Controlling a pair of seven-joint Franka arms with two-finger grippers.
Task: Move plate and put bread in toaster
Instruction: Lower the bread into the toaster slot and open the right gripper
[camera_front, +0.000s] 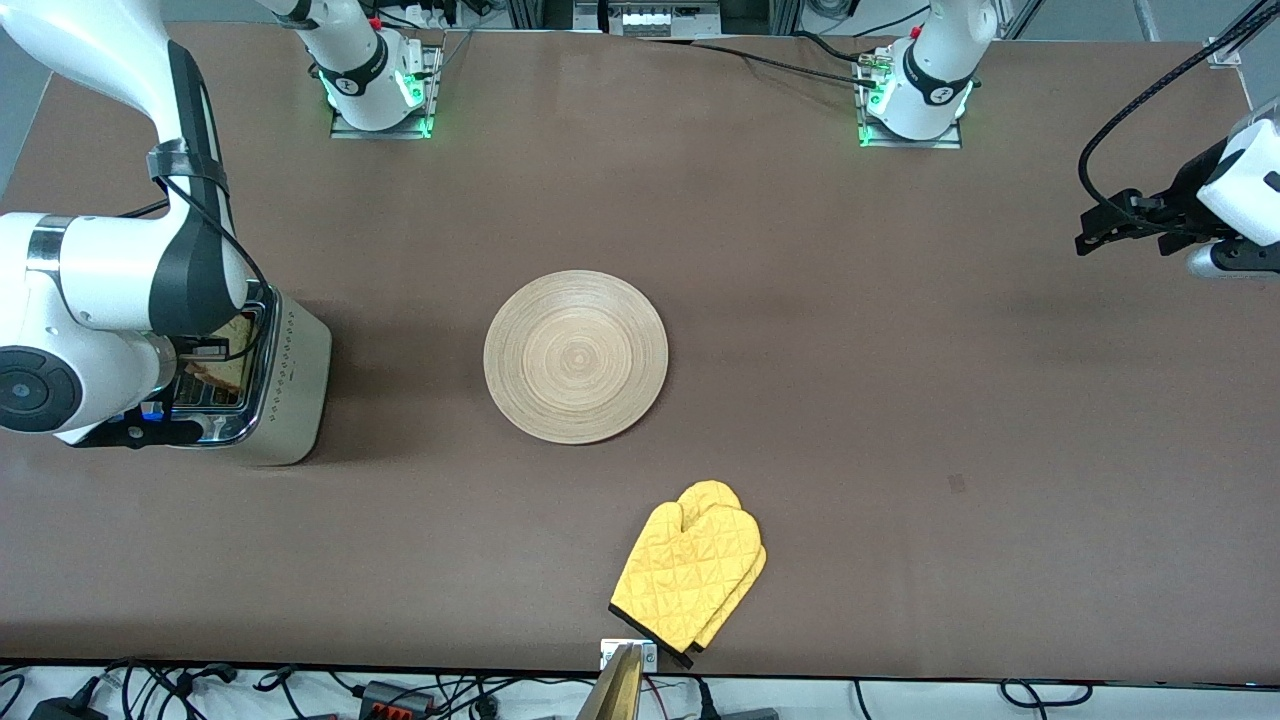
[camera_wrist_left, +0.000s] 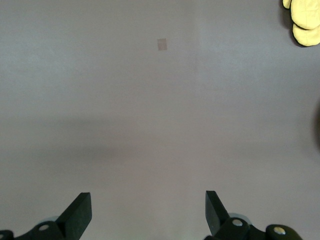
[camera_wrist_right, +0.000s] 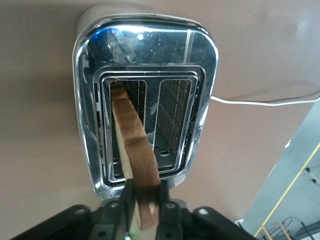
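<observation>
bread edge-up along a toaster slot, between right fingers, left fingers spread

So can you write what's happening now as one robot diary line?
right end effector: over toaster, bread partly in slot | left end effector: open, waiting over table | plate: mid-table

Toaster half hidden under the right arm (bread barely showing)
</observation>
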